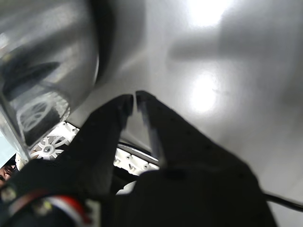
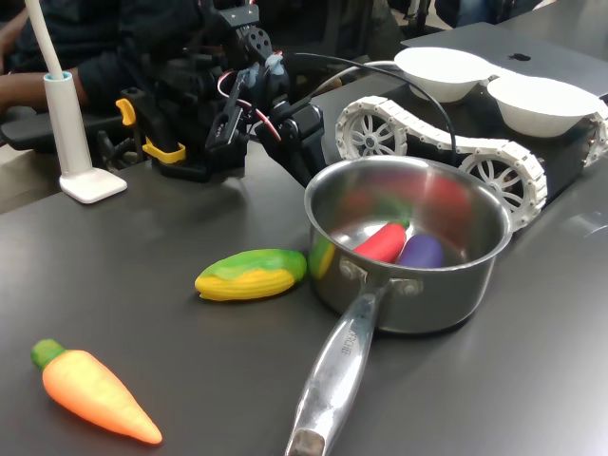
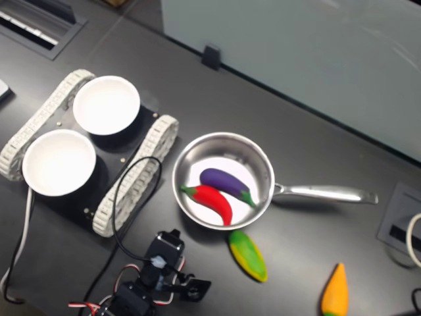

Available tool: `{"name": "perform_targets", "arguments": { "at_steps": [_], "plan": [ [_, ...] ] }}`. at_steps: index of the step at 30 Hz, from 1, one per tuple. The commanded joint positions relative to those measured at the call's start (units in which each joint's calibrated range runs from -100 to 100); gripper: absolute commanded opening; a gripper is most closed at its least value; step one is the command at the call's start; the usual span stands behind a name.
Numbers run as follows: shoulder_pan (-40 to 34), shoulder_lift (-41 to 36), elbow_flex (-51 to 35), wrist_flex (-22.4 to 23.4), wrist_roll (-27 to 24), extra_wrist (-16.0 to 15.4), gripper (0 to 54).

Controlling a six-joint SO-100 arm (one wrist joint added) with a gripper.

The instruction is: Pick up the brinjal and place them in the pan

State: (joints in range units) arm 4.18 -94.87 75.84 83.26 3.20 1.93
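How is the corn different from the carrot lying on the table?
The corn is yellow and green with blunt ends; the carrot is orange with a small green top and tapers to a point. The corn lies beside the pan; the carrot lies further off. Both are glossy toys lying flat on the dark table.

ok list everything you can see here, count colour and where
pan: 1, shiny steel, mid-table, handle toward the second exterior view's right
brinjal: 1, purple with green cap, lying inside the pan
chilli: 1, red with green stem, inside the pan beside the brinjal
corn: 1, yellow-green, on the table just outside the pan
carrot: 1, orange, on the table at the second exterior view's lower right
bowls: 2, white, sitting on the tracked vehicle
tracked vehicle: 1, black with white treads, left of the pan in the second exterior view
white stand: 1, at the first exterior view's left
gripper: 1, black, shut and empty, beside the pan
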Motion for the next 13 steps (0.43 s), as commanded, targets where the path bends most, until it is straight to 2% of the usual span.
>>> {"name": "perform_targets", "arguments": {
  "at_steps": [1,3,13],
  "plan": [
    [-0.4,-0.66,-1.1,-2.79,0.73,0.68,2.8],
    [0.29,-0.66,-1.1,-2.79,0.49,0.68,0.2],
    [-0.17,-0.66,-1.1,-2.79,0.73,0.59,0.2]
  ]
}}
